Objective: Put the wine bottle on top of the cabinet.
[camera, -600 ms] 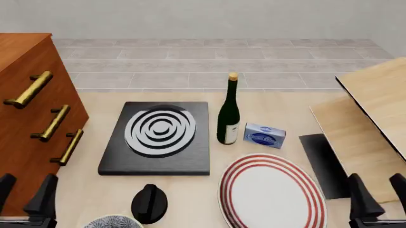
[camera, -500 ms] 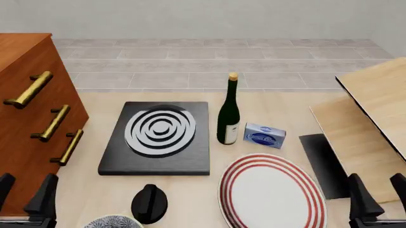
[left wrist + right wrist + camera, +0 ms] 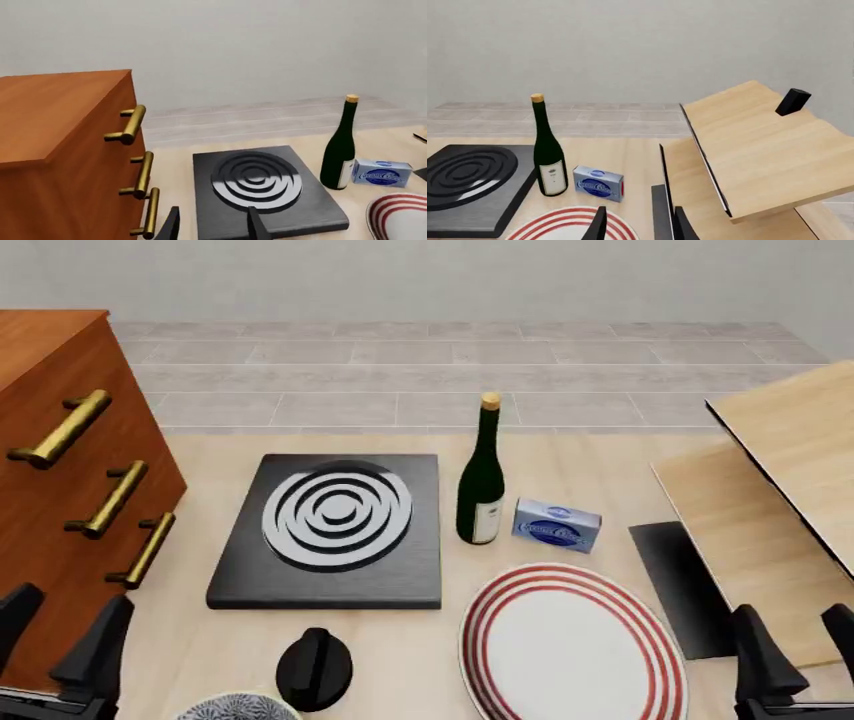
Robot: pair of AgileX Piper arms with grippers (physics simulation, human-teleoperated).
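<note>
— Bottle (image 3: 481,480): looks like what?
— Tall, slim, dark green glass. Tan cork on top, white label low on the body. Upright.

— Standing where?
— On the table (image 3: 587,465), mid-way across. Just right of the black hob (image 3: 334,530) with its grey rings, close to its edge but apart. Just left of a small blue box (image 3: 557,525). Behind the red-striped plate (image 3: 574,645).

— And the cabinet (image 3: 60,480)?
— Far left of the table. Reddish-brown wood, three brass bar handles down the front. Well apart from the bottle, hob in between. Flat top in plain sight in the left wrist view.

— Grippers?
— Left gripper (image 3: 60,645) low at the near left, beside the cabinet's front, fingers spread, holding nothing. Right gripper (image 3: 797,655) low at the near right, by the pale boards (image 3: 781,490), fingers likewise apart and empty. Both well short of the bottle.
</note>
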